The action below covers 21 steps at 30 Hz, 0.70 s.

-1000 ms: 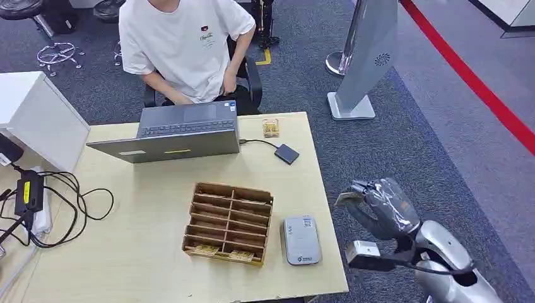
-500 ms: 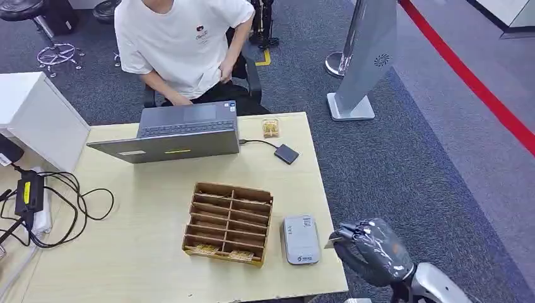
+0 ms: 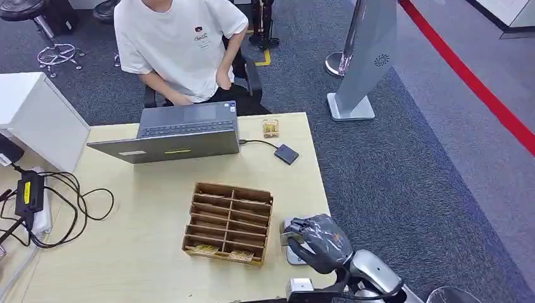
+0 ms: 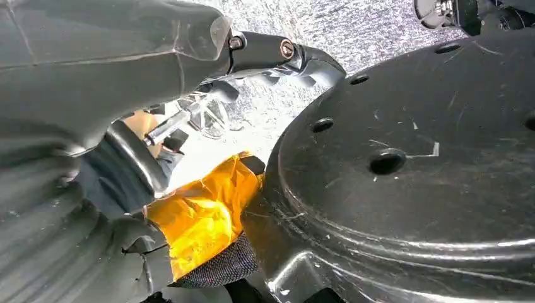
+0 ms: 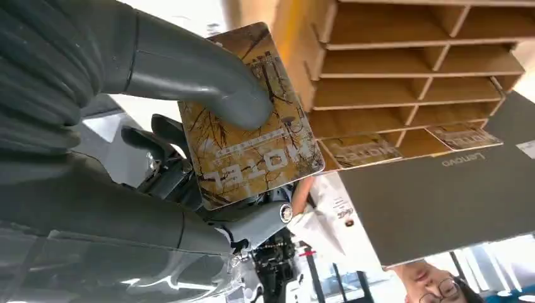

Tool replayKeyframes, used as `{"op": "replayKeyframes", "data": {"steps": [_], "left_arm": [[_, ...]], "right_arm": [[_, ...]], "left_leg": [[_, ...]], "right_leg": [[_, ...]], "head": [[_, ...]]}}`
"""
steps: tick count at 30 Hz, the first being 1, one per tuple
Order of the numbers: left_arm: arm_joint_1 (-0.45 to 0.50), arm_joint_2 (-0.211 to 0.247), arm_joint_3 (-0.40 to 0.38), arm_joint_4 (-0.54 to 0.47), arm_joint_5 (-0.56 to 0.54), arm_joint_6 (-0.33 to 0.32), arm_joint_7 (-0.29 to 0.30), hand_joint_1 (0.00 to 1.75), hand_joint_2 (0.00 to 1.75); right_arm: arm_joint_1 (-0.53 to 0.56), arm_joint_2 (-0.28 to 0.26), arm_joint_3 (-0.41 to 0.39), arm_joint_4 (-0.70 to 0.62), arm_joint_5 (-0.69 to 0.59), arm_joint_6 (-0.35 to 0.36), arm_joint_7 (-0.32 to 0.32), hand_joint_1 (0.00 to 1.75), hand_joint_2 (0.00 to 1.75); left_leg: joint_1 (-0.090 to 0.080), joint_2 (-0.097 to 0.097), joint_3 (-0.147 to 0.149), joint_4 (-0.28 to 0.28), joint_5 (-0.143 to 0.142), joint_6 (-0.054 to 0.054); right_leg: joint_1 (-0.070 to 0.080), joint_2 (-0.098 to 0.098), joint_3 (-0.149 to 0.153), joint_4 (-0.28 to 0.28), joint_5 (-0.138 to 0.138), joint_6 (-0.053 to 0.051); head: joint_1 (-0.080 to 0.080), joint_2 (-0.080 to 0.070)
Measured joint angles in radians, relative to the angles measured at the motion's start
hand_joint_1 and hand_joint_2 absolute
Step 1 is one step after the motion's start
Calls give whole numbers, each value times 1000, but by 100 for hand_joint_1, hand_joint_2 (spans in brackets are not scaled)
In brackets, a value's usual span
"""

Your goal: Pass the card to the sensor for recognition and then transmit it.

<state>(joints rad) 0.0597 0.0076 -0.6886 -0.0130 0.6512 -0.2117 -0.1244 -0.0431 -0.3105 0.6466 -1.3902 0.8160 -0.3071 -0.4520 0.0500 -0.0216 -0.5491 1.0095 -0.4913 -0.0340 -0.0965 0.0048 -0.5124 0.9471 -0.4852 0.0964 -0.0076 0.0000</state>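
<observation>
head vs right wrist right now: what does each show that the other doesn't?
Head view alone: the grey sensor on the table, partly under the right hand, plus a small black box and cables.

Right wrist view alone: the card face, printed HOTEL, pinched under the thumb.

Both: the cardboard organizer, the laptop, the seated person.

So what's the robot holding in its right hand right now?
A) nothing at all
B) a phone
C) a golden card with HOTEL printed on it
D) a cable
C: in the right wrist view the right hand grips a golden card printed HOTEL, thumb pressed on its face.
</observation>
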Motion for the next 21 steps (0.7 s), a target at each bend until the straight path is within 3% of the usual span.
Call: {"op": "replayKeyframes", "data": {"steps": [7, 21], "left_arm": [[-1, 2, -12, 0, 9, 0, 0, 0, 175], [-1, 3, -15, 0, 25, 0, 1, 0, 175]], "right_arm": [[-47, 35, 39, 47, -32, -5, 2, 175, 175], [-30, 48, 66, 126, -41, 5, 0, 175, 175]], "left_leg": [[0, 0, 0, 0, 0, 0], [0, 0, 0, 0, 0, 0]], "right_leg": [[0, 0, 0, 0, 0, 0], [0, 0, 0, 0, 0, 0]], "head": [[0, 0], [0, 0]]}}
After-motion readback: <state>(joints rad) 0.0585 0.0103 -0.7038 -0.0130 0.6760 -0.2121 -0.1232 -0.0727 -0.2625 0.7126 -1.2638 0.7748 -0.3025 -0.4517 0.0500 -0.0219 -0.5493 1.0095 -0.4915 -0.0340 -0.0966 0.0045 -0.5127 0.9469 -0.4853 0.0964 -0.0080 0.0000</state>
